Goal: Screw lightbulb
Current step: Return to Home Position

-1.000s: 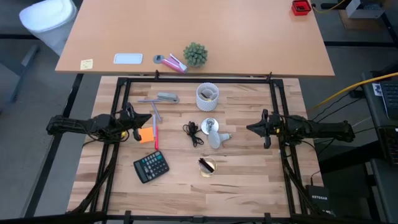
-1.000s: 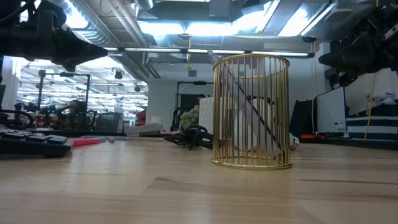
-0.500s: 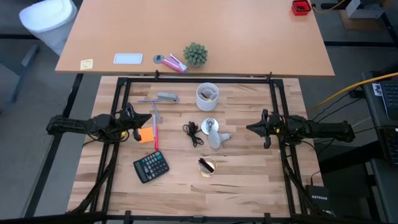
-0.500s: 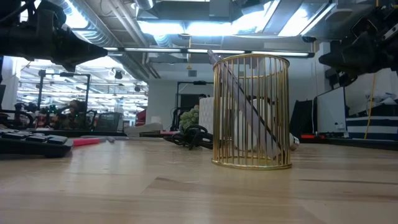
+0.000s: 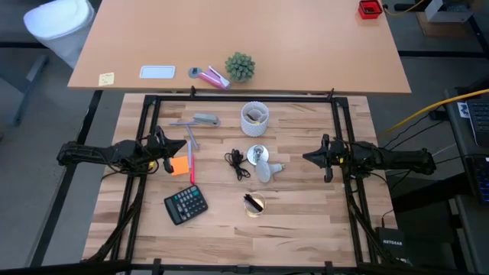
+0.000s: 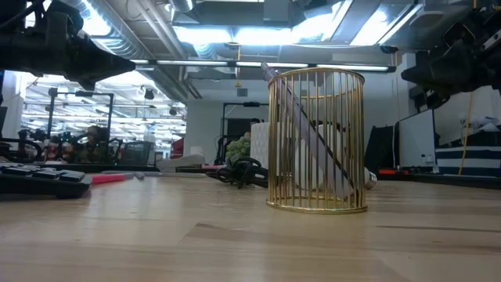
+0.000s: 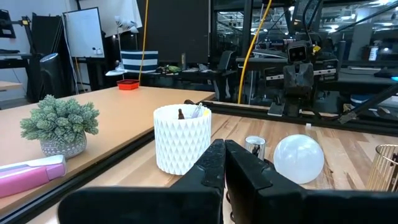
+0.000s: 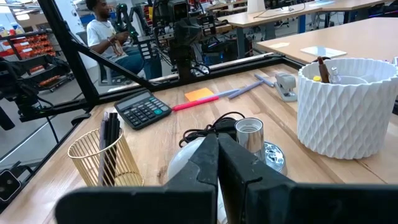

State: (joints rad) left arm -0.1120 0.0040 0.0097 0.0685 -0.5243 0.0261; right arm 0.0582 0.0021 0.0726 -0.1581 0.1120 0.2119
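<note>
The lightbulb (image 5: pixel 265 171) lies on its side mid-worktop, just beside the silver socket (image 5: pixel 258 153), unscrewed. Nothing has shifted in the last second, so the arms look parked. The left gripper (image 7: pixel 221 150) hangs by the left edge and the right gripper (image 8: pixel 217 145) by the right, each with its fingers pressed together and empty. Bare wood lies open toward the right; the calculator and pens crowd the left.
</note>
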